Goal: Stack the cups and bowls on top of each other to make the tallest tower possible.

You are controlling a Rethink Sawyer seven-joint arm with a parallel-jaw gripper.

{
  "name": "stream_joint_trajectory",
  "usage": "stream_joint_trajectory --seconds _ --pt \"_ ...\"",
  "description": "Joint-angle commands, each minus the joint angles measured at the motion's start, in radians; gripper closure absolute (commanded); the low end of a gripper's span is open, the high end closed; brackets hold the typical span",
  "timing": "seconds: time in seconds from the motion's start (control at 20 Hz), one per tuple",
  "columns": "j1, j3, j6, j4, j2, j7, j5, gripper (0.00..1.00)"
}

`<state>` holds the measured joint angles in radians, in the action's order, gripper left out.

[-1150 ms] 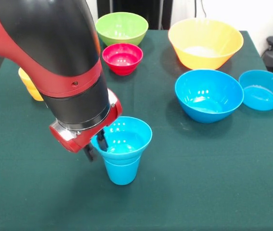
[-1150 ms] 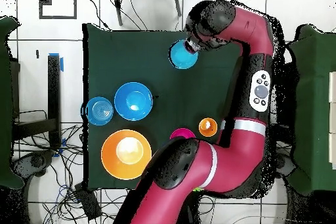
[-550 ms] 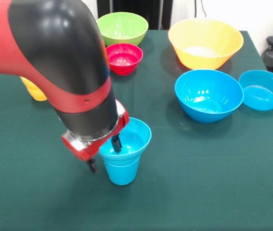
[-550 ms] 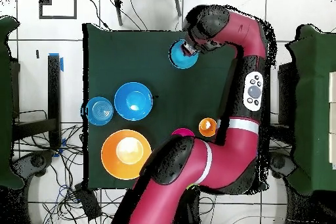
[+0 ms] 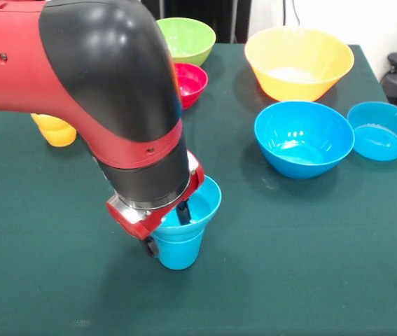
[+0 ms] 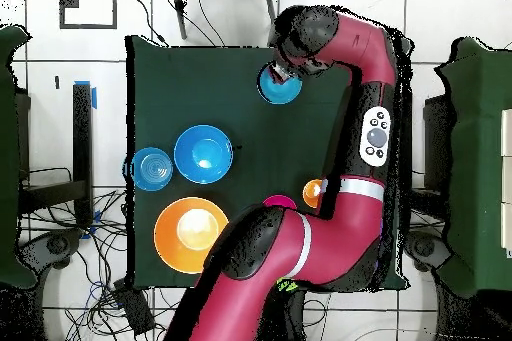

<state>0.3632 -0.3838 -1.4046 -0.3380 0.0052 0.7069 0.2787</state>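
Clearly the tower is at its second layer: a small blue bowl sits mouth-up in the blue cup, near the table's front edge. The gripper straddles the bowl's rim, one finger inside and one outside by the cup wall; whether they pinch the rim or have let go is, I think, impossible to tell, since the wrist hides the contact.

Judging by this, the step in hand is seating or releasing the bowl. Next calls for a straight lift clear without tipping the stack, then fetching a wider bowl, likely the big blue bowl.

The stack's long axis stands upright, narrow end down, both mouths opening upward, the bowl perhaps tilted slightly.
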Motion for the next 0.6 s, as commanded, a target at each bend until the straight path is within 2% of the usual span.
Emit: stream_joint_trajectory --seconds 0.05,0.6 --pt "-0.029 -0.021 -0.106 -0.013 -0.012 0.175 0.027 0.0" --pt "-0.002 -0.027 -0.112 0.018 0.008 0.125 0.048 0.0"
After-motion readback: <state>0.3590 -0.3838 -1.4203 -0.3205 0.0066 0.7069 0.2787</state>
